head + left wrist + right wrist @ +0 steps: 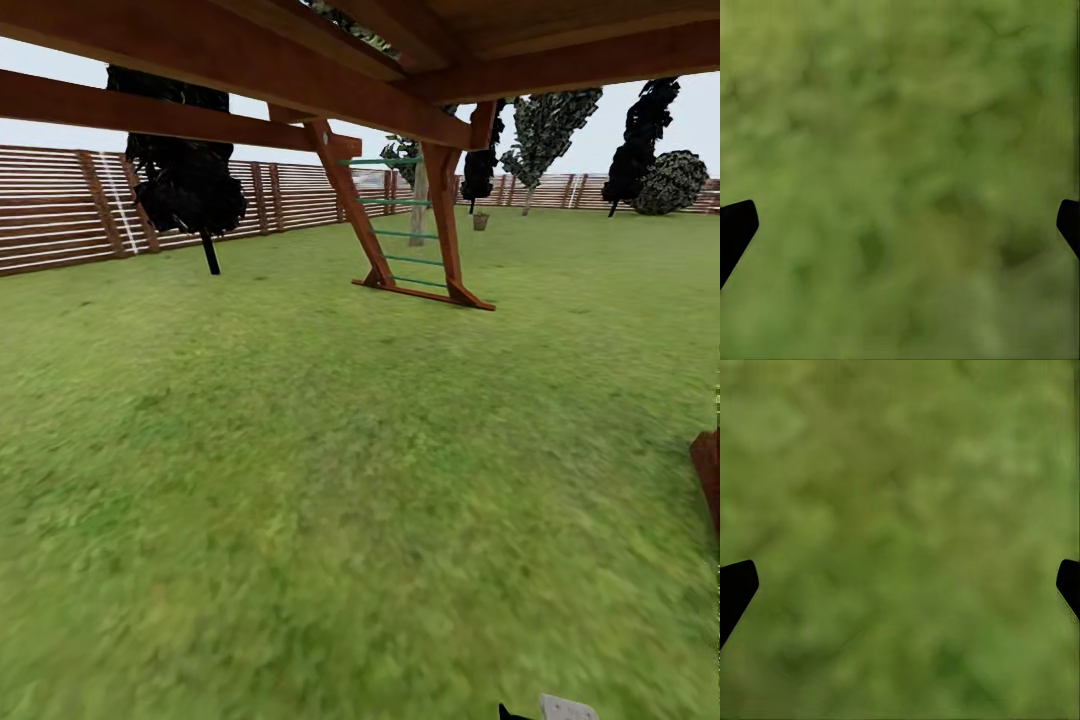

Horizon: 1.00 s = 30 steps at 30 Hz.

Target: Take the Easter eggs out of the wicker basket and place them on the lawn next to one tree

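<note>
The basket is, as far as I can judge, the small brown bucket-like thing far away in the upper middle of the head view, standing on the lawn just right of the play frame's ladder. It is too small to be sure, and no eggs can be made out at this distance. A pale grey-brown trunk rises behind the ladder, close to the basket; this may be the tree you want, but the frame partly hides it.

What can go wrong from here: you have a long drive, and the slanted wooden legs of the frame stand almost in the direct line. If you steer straight, the base or an arm may hit them. The roof beams overhead are also low. At the right edge a brown wooden piece sits near you, so a turn to the right could catch it.

The left gripper is wide open, the dark fingertips at opposite edges of its view, holding nothing, with grass beneath. The right gripper is equally wide apart and empty.
</note>
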### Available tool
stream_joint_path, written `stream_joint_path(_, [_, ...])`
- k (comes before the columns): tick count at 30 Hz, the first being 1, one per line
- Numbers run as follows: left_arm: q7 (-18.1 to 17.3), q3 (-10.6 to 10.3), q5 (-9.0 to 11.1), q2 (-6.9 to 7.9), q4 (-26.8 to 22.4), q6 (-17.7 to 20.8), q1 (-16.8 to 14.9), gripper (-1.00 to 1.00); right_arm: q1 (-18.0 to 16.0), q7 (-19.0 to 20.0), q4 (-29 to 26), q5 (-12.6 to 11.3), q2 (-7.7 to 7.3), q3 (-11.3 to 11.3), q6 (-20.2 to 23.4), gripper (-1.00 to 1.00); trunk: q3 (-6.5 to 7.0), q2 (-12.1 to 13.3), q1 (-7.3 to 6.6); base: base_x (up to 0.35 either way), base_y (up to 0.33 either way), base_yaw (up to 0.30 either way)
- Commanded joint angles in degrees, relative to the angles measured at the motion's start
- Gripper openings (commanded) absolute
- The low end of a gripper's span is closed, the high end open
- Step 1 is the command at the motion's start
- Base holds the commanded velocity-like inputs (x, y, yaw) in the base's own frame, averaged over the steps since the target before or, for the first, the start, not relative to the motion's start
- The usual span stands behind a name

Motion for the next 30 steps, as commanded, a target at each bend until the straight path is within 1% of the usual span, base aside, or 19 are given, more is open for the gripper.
stream_joint_path(1, [0.26,-0.06,-0.07,-0.01,0.03,-0.18,-0.01,1.0,-0.04,0.03,0.05,-0.43,0.0,0.01,-0.21,1.0,-0.05,-0.01,0.02,0.328,0.081,-0.247])
stream_joint_path(17, [0.26,-0.12,-0.07,-0.04,0.03,-0.18,-0.01,1.0,-0.04,0.03,-0.03,-0.46,0.0,-0.07,-0.21,1.0,-0.05,-0.01,0.02,0.325,0.089,-0.247])
stream_joint_path(21, [0.26,-0.73,-0.05,-0.5,0.03,-0.34,-0.01,1.0,-0.04,0.03,-0.03,-0.48,0.0,-0.11,-0.21,1.0,-0.05,-0.01,0.02,0.096,0.024,-0.247])
stream_joint_path(23, [0.26,-1.15,-0.01,-0.76,0.03,-1.19,-0.01,1.0,-0.04,0.03,-0.03,-0.5,0.0,-0.15,-0.21,1.0,-0.05,-0.01,0.02,0.019,0.005,-0.247])
stream_joint_path(26, [0.26,-1.32,0.01,-0.85,0.03,-1.75,0.02,1.0,-0.04,0.03,-0.03,-0.51,0.0,-0.16,-0.21,1.0,-0.05,-0.01,0.02,0.093,0.034,-0.247])
stream_joint_path(30, [0.26,-1.37,0.01,-0.88,0.03,-1.89,0.06,1.0,-0.04,0.03,-0.03,-0.51,0.0,-0.16,-0.21,1.0,-0.05,-0.01,0.02,0.228,0.137,-0.247])
